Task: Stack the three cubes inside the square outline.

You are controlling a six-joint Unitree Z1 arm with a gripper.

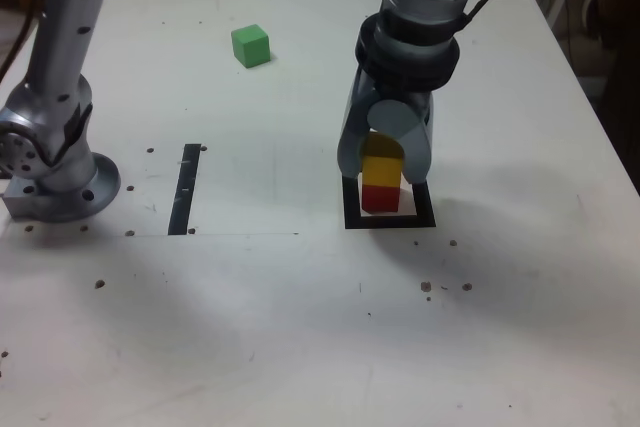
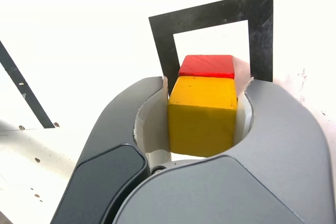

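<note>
Yellow cube set on red, green one waiting

The gripper (image 1: pixel 383 169) brackets the yellow cube (image 2: pixel 202 114) atop the red cube (image 1: pixel 379 197) inside the square outline (image 2: pixel 210 17); grip unclear. Next likely: let go, lift, fetch the green cube (image 1: pixel 250 45), left of centre in the exterior view.

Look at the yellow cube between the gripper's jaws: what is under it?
The red cube is under the yellow cube, inside the square outline. The contact between the cubes and the white patch around the red one are visible.
</note>
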